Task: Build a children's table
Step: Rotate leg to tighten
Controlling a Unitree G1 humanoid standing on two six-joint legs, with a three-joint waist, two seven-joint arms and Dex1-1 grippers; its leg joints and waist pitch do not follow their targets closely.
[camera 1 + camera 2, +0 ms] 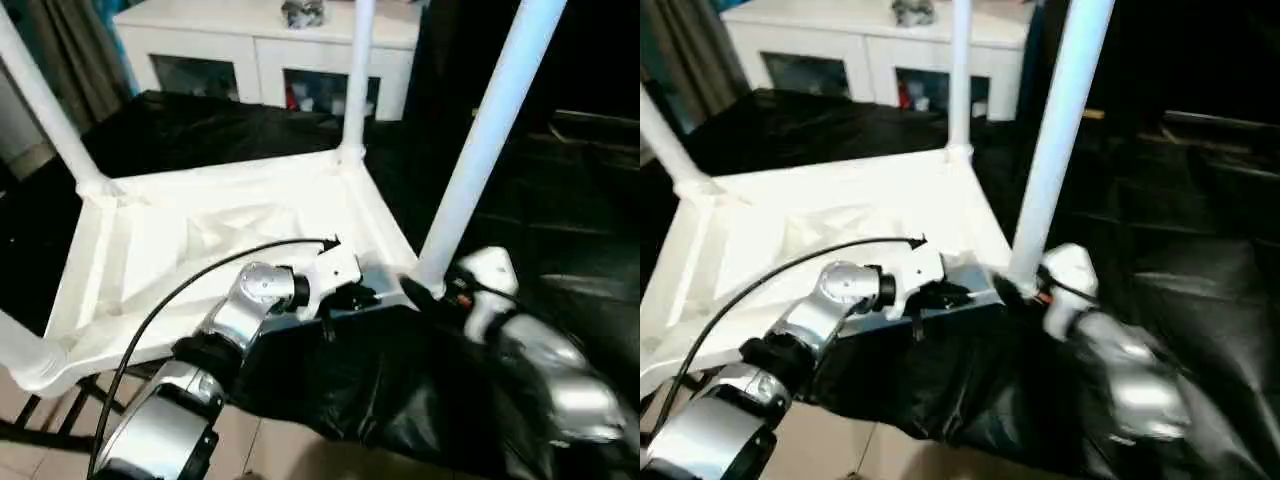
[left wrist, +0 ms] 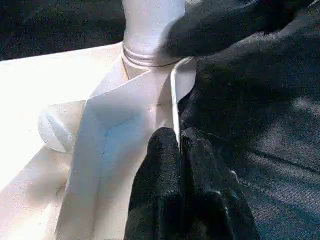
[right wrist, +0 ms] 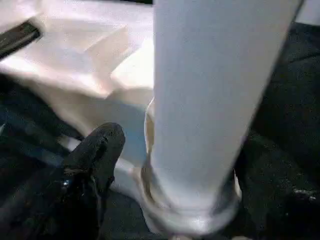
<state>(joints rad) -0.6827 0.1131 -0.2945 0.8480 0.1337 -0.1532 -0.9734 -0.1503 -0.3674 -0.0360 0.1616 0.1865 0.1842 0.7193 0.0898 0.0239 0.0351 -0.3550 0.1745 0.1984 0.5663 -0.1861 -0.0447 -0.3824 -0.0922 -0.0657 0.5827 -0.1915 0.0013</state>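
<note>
White cabinet (image 1: 265, 45) — black sheet (image 1: 400, 390)

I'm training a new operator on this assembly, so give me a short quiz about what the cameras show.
1. How many legs stand in the corner sockets of the tabletop?
2. True or false: the tabletop lies with its ribbed underside up.
3. What is the left gripper shut on? A) a leg B) the tabletop's rim C) the black cloth

Key: 1. Four. 2. True. 3. B, the rim close to the near right leg.
</note>
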